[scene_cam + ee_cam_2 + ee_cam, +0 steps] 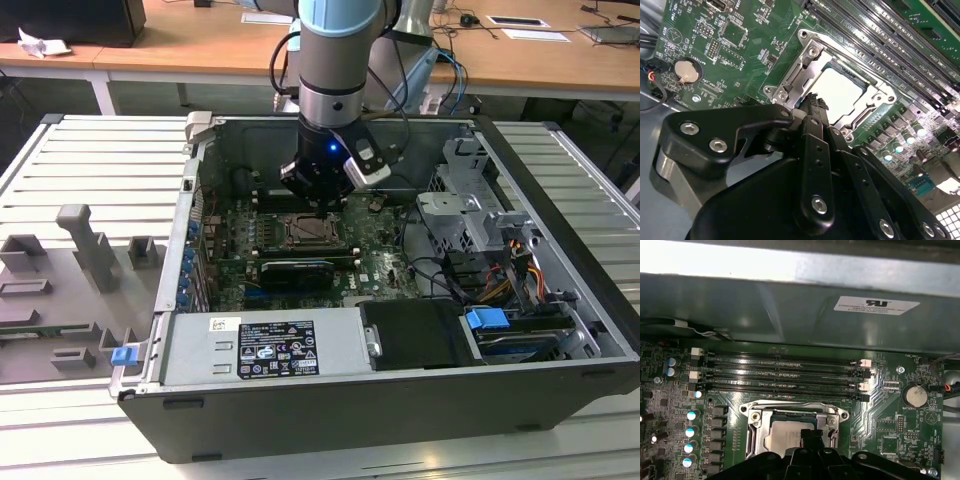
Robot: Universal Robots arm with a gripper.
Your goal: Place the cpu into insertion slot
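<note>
My pincer (322, 200) hangs over the motherboard (385, 262), centre of the exterior frame, just above the insertion slot (313, 231). In both wrist views the cpu (840, 95) lies pale and flat inside the slot's metal frame (795, 80), with my fingertips (812, 102) at its near edge. The fingers are pinched shut; can't tell whether they touch the chip. Judgement: chip looks seated. To do this well: stay square to the frame, move straight vertical, no side load near the memory slots (782, 372).
</note>
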